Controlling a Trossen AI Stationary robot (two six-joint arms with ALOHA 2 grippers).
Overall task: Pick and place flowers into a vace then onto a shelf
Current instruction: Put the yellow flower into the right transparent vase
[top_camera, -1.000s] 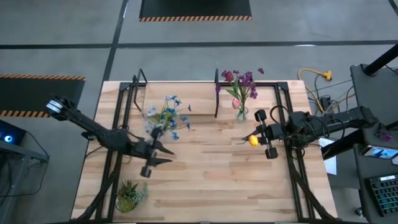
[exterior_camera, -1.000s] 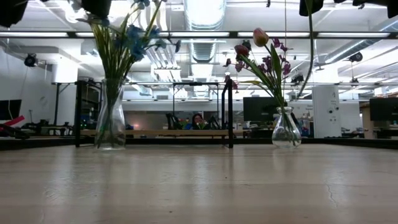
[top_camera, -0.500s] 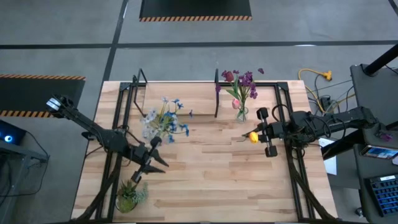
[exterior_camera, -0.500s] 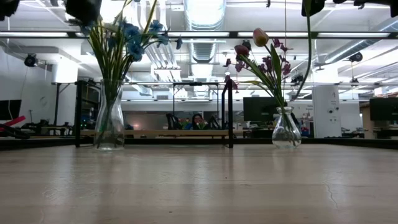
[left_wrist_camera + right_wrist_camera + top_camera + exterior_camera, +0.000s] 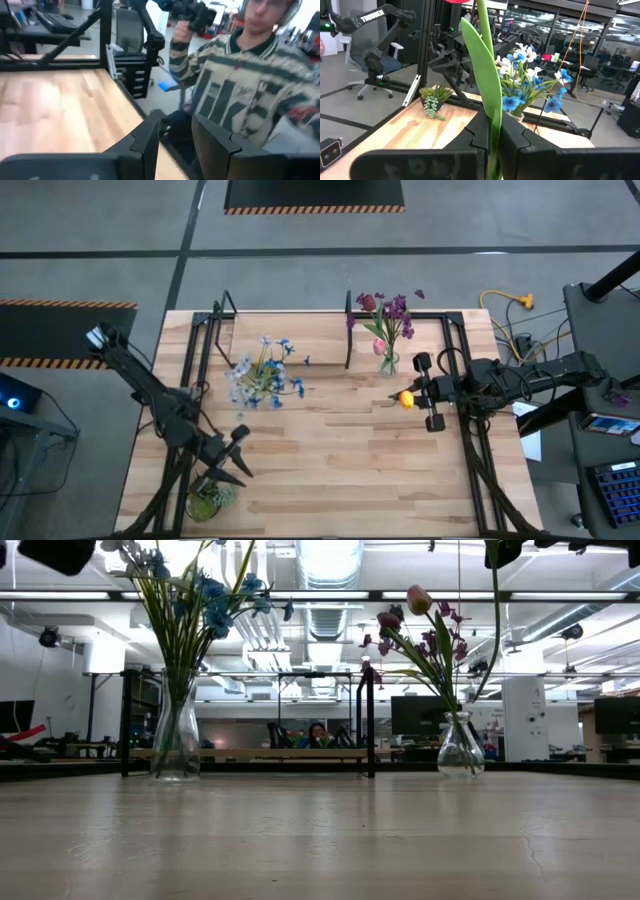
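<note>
Overhead view: the wooden table (image 5: 340, 460) carries two glass vases. The blue and white bouquet (image 5: 265, 370) stands toward the left, just in front of the shelf (image 5: 285, 335), a light plank between black brackets at the far edge. The purple and pink bouquet (image 5: 385, 320) stands just right of the shelf's right bracket. The left tool (image 5: 228, 462) hangs over the near left part of the table, fingers spread and empty, close to a small spiky potted plant (image 5: 207, 495) at the near left corner. The right tool (image 5: 420, 395) sits over the right side, in front of the purple bouquet, clamped on a flower with an orange-yellow bloom (image 5: 406, 399).

Table-level view: the left vase (image 5: 177, 735) holds blue flowers on tall green stems, and the right vase (image 5: 460, 745) holds a leaning spray of purple blooms and a pink tulip. A long green stem (image 5: 495, 620) hangs down from the top edge beside the right vase.

Left wrist view: the left tool's two dark fingers (image 5: 150, 137) stand apart with nothing between them. Beyond the table edge sits a person in a striped top (image 5: 245, 95).

Right wrist view: the right tool's fingers (image 5: 480, 130) are closed on a green stem and leaf (image 5: 487, 85). Beyond it are the blue bouquet, the potted plant and the left arm (image 5: 450, 55).
</note>
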